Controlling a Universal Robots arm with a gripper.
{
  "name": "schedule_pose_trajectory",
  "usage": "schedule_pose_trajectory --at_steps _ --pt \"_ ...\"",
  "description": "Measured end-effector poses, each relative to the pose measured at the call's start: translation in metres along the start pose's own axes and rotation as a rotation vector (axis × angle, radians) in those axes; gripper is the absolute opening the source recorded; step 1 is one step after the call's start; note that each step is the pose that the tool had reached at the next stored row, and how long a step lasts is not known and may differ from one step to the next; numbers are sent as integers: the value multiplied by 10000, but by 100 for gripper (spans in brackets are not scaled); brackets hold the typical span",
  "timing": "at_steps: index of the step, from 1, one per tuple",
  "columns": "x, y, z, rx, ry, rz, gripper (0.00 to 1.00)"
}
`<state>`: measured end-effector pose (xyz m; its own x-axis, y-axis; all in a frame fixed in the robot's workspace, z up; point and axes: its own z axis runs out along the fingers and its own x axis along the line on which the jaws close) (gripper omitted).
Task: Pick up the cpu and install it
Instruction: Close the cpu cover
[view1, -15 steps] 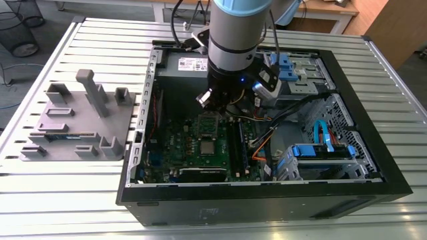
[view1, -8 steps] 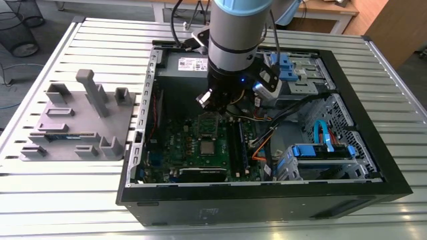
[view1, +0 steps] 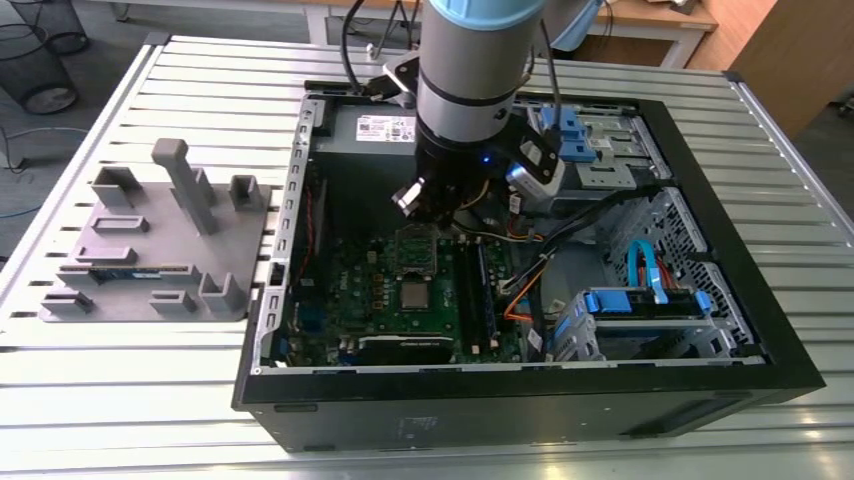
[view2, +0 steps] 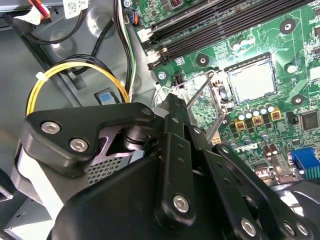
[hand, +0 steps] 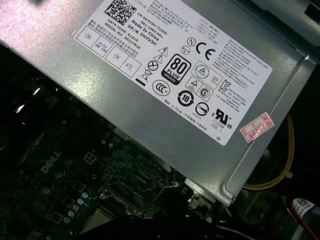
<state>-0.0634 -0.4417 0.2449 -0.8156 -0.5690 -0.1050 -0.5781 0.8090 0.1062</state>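
1. The cpu (view1: 418, 293) lies flat in its socket (view2: 226, 82), centre of the exterior view, with the cover plate (view1: 418, 248) open, likely to admit it.
2. The pincer (view1: 431, 205) hovers just above; it is closed, holding nothing.

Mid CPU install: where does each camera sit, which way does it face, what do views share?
Exterior view: off the arm, high over the table, looking down into the open computer case; the arm and hand hang above the motherboard.
Second wrist view: on the arm, looking past the hand's linkage at the motherboard and the cpu in its socket.
First wrist view: on the arm, facing the power supply's labelled side.
Shared: the cpu in exterior and second wrist views; the power supply in exterior and first wrist views.
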Motion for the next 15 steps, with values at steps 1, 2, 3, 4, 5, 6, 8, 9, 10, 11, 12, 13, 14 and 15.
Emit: schedule_pose_trajectory --at_steps 1,2,3,4,5,6,8,9,10,11,12,13,14,15 --pt "2 -2 -1 -1 -1 -3 11" --pt "3 -5 -2 -2 -1 -10 11" --pt "5 -7 -3 -3 -1 -17 11" --pt "8 -11 -4 -3 2 -25 11" --pt "11 -15 -5 -4 2 -34 11" --pt "15 -20 -6 -5 3 -43 11" --pt "24 -31 -9 -8 5 -64 11" --pt "28 -38 -11 -9 7 -77 11" --pt "33 -44 -12 -10 8 -88 11" --pt "38 -50 -14 -11 10 -101 11" --pt "43 -58 -16 -12 12 -115 11" --pt "49 -66 -17 -14 12 -128 11" --pt "55 -74 -19 -15 14 -141 11" --pt "62 -84 -21 -17 16 -157 11"
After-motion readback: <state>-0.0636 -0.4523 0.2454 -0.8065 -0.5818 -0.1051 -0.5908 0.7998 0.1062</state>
